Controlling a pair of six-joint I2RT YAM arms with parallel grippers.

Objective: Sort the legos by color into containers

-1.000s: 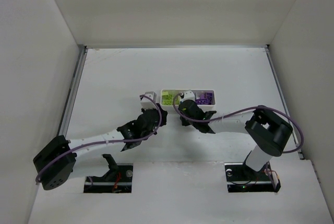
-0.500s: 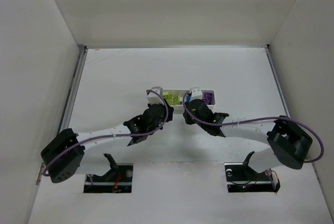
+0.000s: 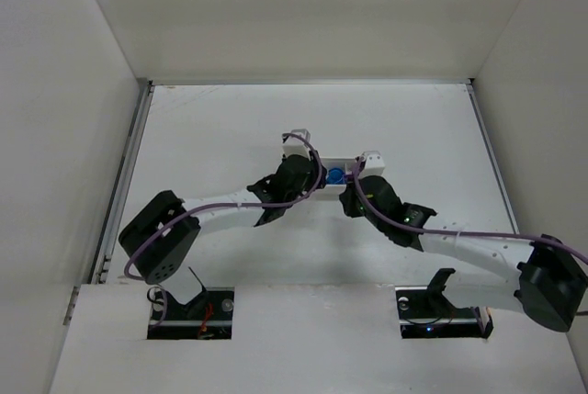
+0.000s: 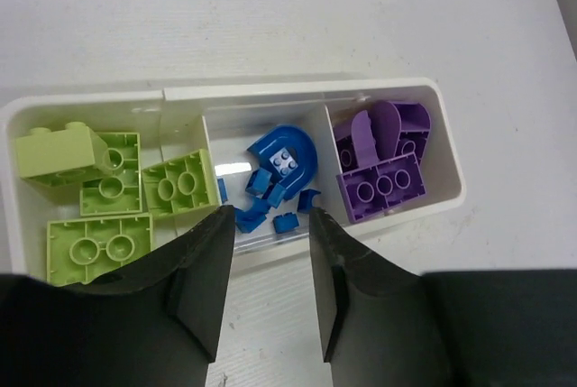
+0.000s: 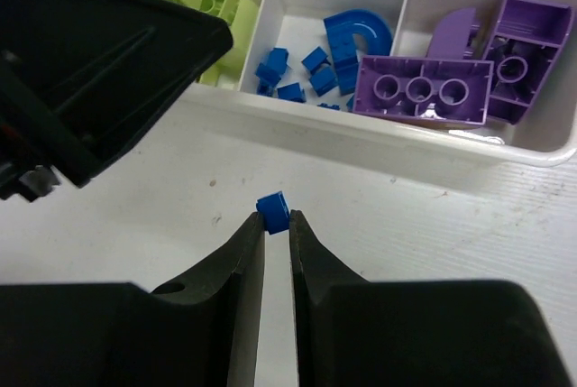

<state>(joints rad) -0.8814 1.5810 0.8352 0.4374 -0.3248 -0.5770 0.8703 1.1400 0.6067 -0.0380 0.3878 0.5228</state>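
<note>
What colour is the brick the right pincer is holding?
Blue: the small brick shows best in the right wrist view.

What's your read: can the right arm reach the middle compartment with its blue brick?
Probably yes. The right gripper holds the blue brick just short of the tray's near wall, the middle compartment open ahead of it. The left gripper hangs close on the left, so contact is possible.

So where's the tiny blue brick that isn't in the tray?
In the right wrist view, the tiny blue plastic brick is pinched in the right gripper, just outside the white plastic tray, by its near wall.
</note>
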